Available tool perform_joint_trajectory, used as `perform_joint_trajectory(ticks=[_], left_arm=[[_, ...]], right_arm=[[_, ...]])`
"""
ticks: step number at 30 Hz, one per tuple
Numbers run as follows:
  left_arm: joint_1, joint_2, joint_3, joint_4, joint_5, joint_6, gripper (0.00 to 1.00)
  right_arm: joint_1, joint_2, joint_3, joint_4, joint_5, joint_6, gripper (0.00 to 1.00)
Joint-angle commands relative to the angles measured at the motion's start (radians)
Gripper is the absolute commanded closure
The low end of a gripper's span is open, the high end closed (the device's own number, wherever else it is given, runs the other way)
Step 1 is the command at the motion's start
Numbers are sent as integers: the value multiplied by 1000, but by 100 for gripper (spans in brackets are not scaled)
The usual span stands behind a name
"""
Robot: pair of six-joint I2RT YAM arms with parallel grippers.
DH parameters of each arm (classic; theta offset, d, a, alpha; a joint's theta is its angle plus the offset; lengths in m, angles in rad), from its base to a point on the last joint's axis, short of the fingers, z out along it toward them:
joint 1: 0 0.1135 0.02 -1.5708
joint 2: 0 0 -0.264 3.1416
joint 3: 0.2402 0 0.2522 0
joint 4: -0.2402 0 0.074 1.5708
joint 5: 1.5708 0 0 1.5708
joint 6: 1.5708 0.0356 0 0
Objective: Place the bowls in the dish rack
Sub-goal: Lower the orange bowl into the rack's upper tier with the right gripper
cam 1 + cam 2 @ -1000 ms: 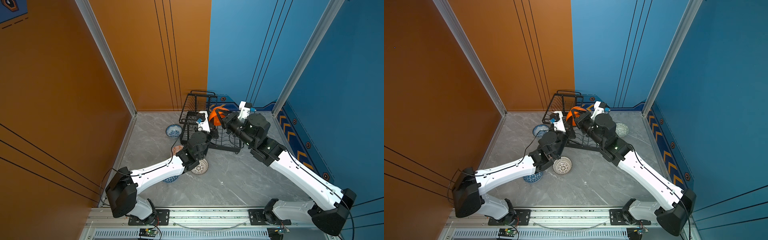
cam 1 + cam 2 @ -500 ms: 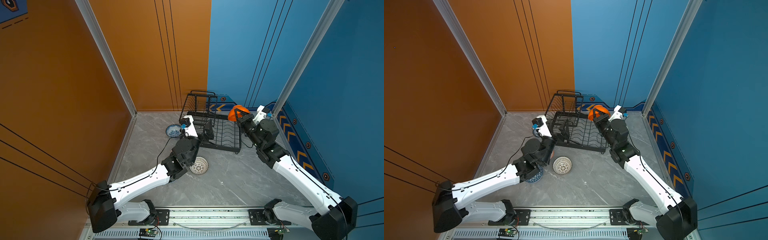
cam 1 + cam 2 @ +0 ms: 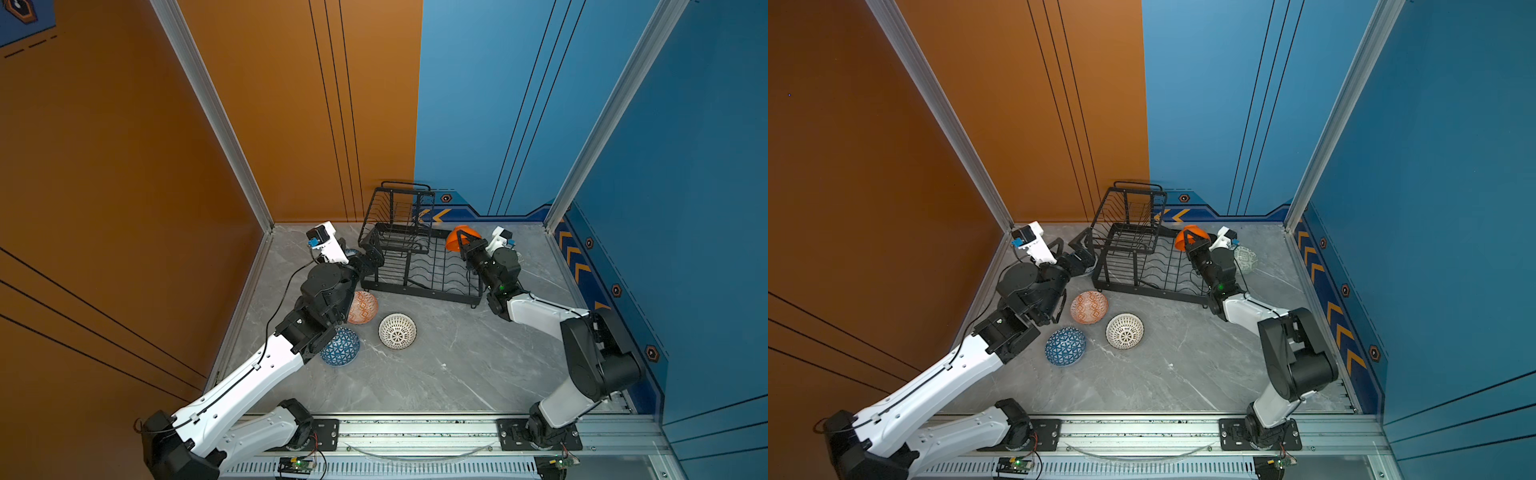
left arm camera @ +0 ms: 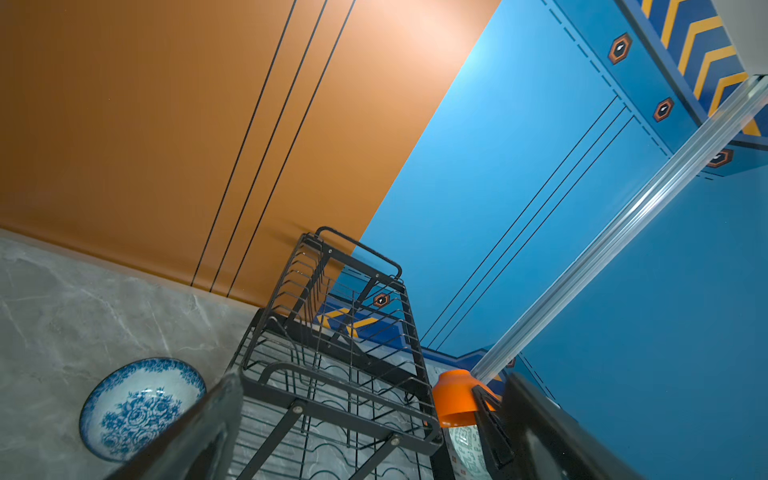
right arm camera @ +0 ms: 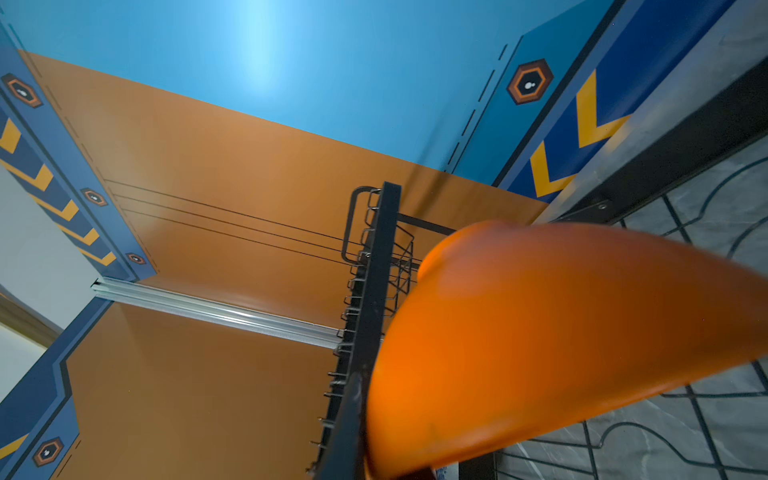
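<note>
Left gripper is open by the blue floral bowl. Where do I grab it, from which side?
Take the blue floral bowl by its rim, one finger inside, one outside, bringing the left gripper down from above. It sits upright, mouth up, so the rim fits open jaws; use the arc away from the dish rack.

Bright even light from above; soft shadows; wall (image 5: 257, 62) glare in wrist views; orange bowl (image 5: 540, 332) smeared, out of focus.

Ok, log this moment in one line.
left jaws open, empty | right jaws shut on orange bowl at dish rack edge | none racked yet
</note>
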Motion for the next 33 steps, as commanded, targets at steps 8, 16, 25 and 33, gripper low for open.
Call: perform_joint_trajectory(ticks=[8, 16, 25, 33], left_arm=[[105, 55, 65, -77, 193, -90, 2], [129, 124, 112, -54, 226, -105, 2], [142, 180, 146, -48, 260, -94, 2], [164, 194, 136, -35, 277, -103, 2]], right_arm=[[21, 308, 237, 260, -56, 94, 100], [44, 497, 393, 245, -20, 131, 100], [77, 597, 504, 230, 0, 134, 100], [102, 659, 549, 238, 94, 156, 100]])
